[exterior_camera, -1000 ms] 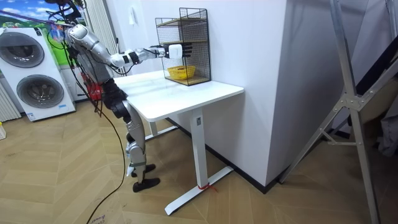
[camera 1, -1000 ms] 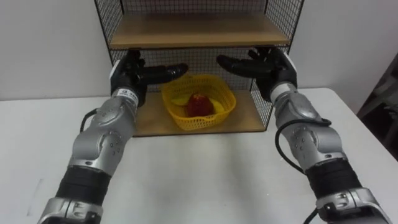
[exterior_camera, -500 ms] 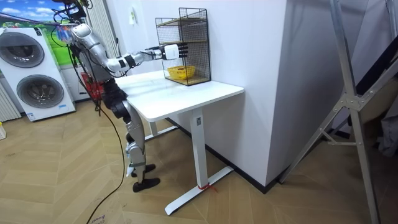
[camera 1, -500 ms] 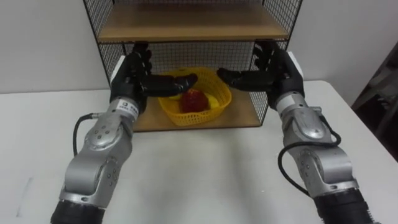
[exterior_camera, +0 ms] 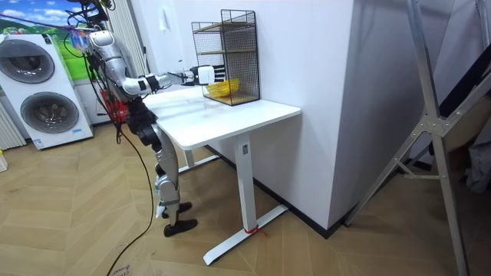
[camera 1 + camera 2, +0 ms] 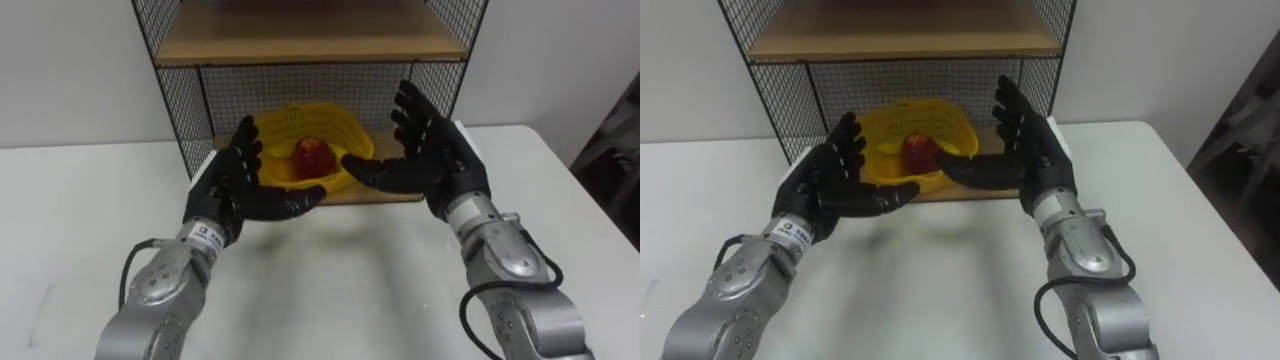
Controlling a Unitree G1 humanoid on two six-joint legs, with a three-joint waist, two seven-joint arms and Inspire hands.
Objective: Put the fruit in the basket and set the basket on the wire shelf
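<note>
Seemingly plastic yellow basket [image 6: 330, 118], round red fruit [image 6: 311, 155]

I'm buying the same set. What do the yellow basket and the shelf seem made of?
Yellow basket: likely plastic, matte, given its uniform colour and moulded lattice wall. Shelf frame: thin black wire mesh, probably coated metal. Shelf boards: wood or wood-look panel, light brown, matte.

Left hand [image 6: 232, 187] and right hand [image 6: 428, 160] raised, palms facing inward, fingers [image 6: 408, 112] spread straight.
</note>
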